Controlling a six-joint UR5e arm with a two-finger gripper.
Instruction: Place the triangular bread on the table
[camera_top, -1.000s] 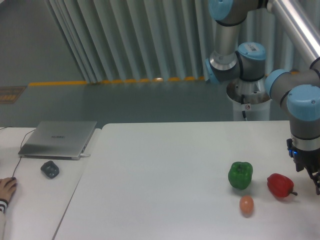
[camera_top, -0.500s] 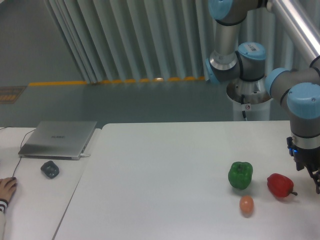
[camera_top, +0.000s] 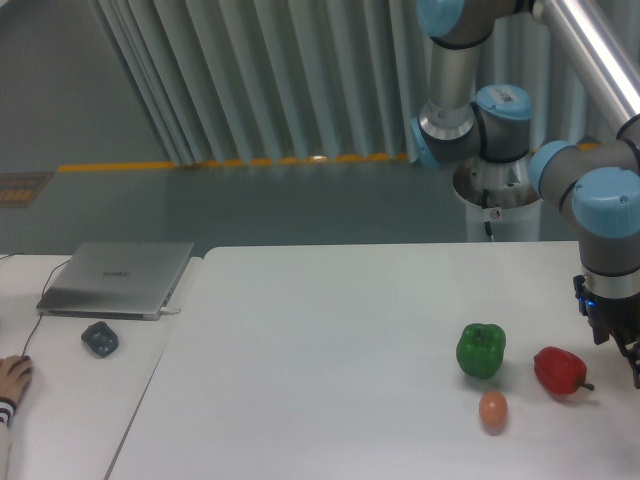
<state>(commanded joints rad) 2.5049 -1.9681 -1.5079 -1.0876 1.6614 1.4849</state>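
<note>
bread: you can't see any triangular bread anywhere in this shot
gripper (camera_top: 628, 352): cut off by the right edge, can't tell whether the fingers are apart or closed
red pepper (camera_top: 559, 370): just left of your fingers
table (camera_top: 320, 340): white, smooth

My gripper (camera_top: 628, 350) is cut by the right edge, so its fingers run out of view and I cannot tell how the jaws stand or whether they hold anything. My arm (camera_top: 590, 60) leaves through the top and right edges. A hand (camera_top: 12, 378) enters at the left edge, wrist cut off. The small dark object (camera_top: 99, 338) beside the laptop (camera_top: 118, 279) is too small to identify.
</note>
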